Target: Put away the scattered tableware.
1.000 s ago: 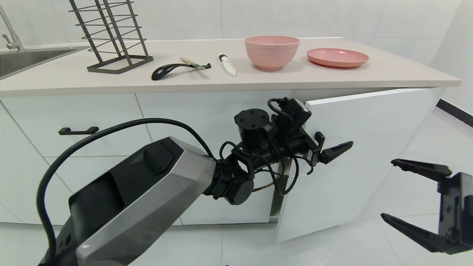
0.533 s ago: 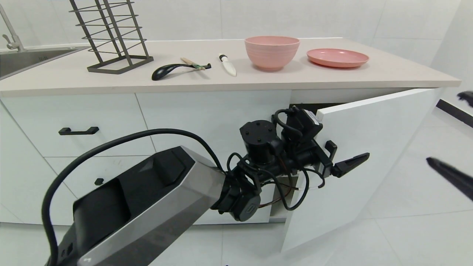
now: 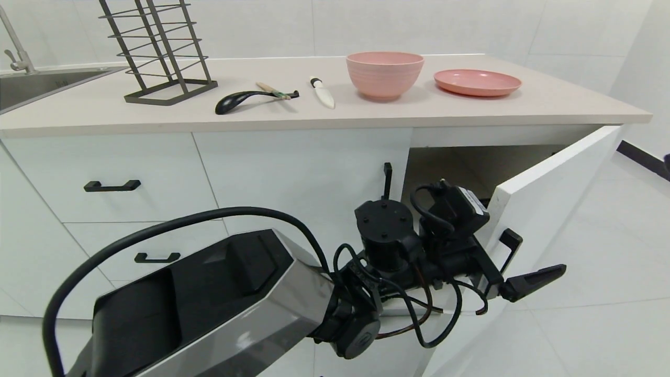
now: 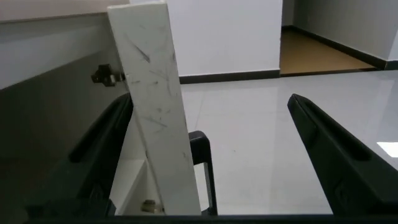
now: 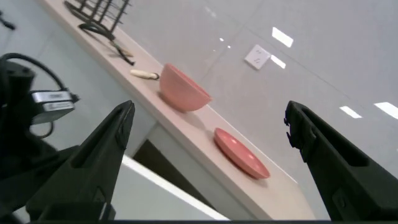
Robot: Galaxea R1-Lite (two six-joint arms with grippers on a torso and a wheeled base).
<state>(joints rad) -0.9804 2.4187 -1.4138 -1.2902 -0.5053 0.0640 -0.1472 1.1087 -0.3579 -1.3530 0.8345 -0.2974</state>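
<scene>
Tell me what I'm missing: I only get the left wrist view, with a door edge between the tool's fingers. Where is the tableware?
Observer: On the counter: bowl, plate, spoon, chopsticks and knife.
Operator: How far open is the door?
Observer: The door stands wide, and the inside of the cabinet shows behind it.
Operator: And the other arm?
Observer: The right tool is open and holds nothing. It faces the bowl and plate.
</scene>
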